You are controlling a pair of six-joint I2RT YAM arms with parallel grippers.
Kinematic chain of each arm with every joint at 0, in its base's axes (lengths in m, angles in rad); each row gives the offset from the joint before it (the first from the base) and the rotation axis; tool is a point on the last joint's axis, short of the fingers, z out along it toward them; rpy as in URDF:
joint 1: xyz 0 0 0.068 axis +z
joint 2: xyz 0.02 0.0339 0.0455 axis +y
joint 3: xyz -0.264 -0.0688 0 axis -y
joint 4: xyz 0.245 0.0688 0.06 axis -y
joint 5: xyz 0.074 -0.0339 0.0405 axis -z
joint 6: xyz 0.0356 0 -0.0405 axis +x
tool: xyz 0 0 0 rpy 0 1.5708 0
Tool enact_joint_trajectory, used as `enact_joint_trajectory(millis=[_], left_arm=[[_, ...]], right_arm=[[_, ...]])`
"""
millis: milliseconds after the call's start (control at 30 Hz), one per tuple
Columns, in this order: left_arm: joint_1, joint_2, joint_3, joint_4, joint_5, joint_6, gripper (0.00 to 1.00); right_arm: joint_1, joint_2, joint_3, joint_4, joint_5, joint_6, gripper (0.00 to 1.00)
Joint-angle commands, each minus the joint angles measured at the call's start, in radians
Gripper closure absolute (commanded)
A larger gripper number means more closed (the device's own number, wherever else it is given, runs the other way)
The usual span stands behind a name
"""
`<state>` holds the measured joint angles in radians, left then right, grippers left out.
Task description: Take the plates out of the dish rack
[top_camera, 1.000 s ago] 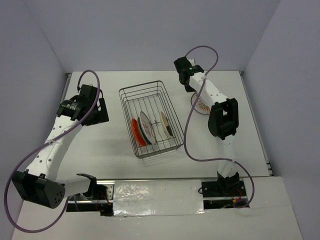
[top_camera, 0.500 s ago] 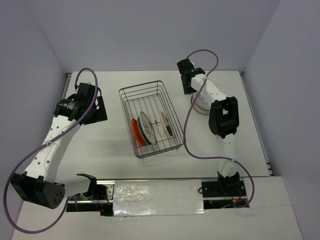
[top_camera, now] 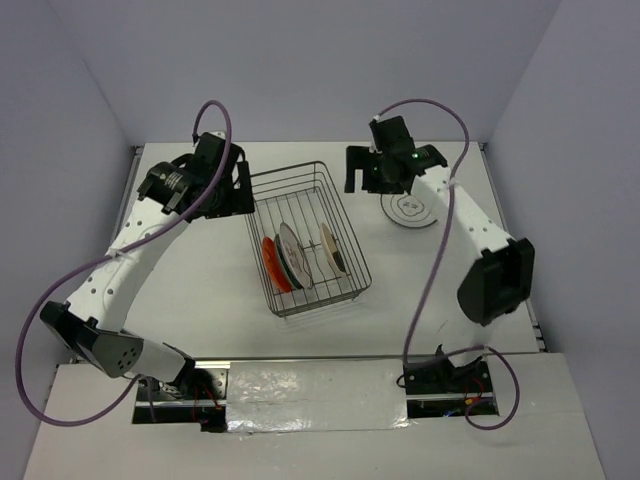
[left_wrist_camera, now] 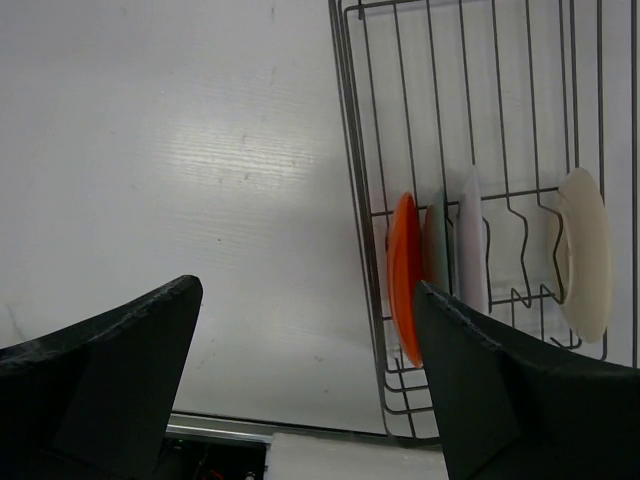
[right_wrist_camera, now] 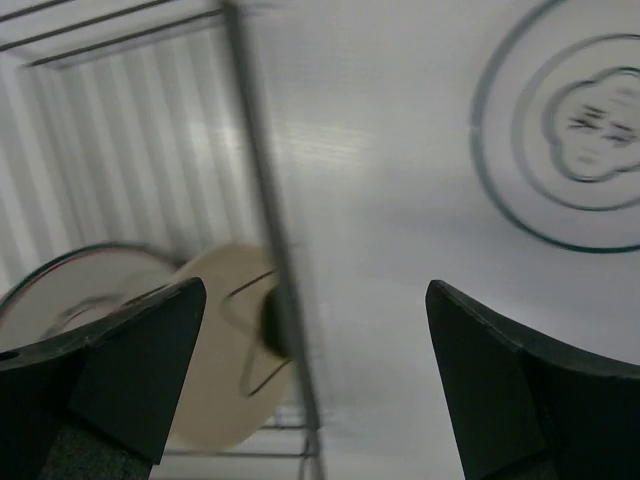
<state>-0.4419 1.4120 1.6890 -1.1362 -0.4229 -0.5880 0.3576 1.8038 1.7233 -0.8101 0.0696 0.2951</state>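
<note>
The dark wire dish rack (top_camera: pixel 345 232) stands mid-table with several plates upright in it: an orange plate (top_camera: pixel 271 264), a white plate (top_camera: pixel 291 254) and a cream plate (top_camera: pixel 335 248). In the left wrist view the orange plate (left_wrist_camera: pixel 403 275), a teal-faced plate (left_wrist_camera: pixel 434 250), the white plate (left_wrist_camera: pixel 472 250) and the cream plate (left_wrist_camera: pixel 585 255) stand in a row. A white plate with ringed print (top_camera: pixel 412 210) lies flat on the table right of the rack. My right gripper (top_camera: pixel 372 176) hangs open between that plate (right_wrist_camera: pixel 575 140) and the rack wall (right_wrist_camera: pixel 262 190). My left gripper (top_camera: pixel 228 188) is open beside the rack's far left corner.
Grey walls close the table at the back and both sides. Purple cables loop above both arms. The arm bases and a taped strip (top_camera: pixel 300 385) sit at the near edge. Bare white table (left_wrist_camera: pixel 200 180) lies left of the rack.
My right gripper has opened, left the ringed plate flat on the table and shifted left toward the rack. My left arm has swung right, up to the rack's far left corner.
</note>
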Motion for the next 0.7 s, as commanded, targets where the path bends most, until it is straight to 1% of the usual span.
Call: enact_joint_trajectory(millis=[0,67,100,167,200,233,300,333,400,567,667], left_arm=[[-0.026,0.021,0.047,-0.034,-0.036,-0.076,0.01],[-0.026,0.004,0.034,-0.022,-0.037,-0.094,0.01],[-0.027,-0.007,0.029,-0.019,-0.045,-0.12,0.0],[-0.027,-0.04,0.012,-0.028,-0.089,-0.15,0.0],[-0.024,-0.065,0.006,-0.036,-0.135,-0.185,0.0],[-0.024,-0.079,0.0,-0.043,-0.157,-0.203,0.0],[-0.015,-0.106,-0.034,-0.053,-0.189,-0.234,0.0],[-0.011,-0.137,-0.047,-0.048,-0.192,-0.236,0.01],[0.012,-0.163,-0.104,-0.019,-0.172,-0.217,0.0],[0.038,-0.225,-0.218,0.006,-0.129,-0.187,0.01],[0.045,-0.254,-0.268,0.019,-0.119,-0.174,0.0]], right_arm=[[0.157,-0.188,-0.086,0.123,-0.244,0.087,0.03],[0.248,-0.242,-0.109,0.138,-0.234,0.139,0.05],[0.333,-0.248,-0.105,0.118,-0.185,0.157,0.09],[0.414,-0.228,-0.064,0.068,-0.073,0.213,0.14],[0.476,-0.209,-0.041,0.034,0.037,0.243,0.2],[0.509,-0.198,-0.034,0.02,0.089,0.26,0.24],[0.547,-0.169,-0.019,-0.015,0.142,0.266,0.33],[0.573,-0.125,0.017,-0.033,0.169,0.268,0.34],[0.595,-0.057,0.057,-0.09,0.179,0.265,0.37],[0.649,0.017,0.111,-0.101,0.171,0.262,0.41],[0.652,0.06,0.127,-0.136,0.217,0.276,0.44]])
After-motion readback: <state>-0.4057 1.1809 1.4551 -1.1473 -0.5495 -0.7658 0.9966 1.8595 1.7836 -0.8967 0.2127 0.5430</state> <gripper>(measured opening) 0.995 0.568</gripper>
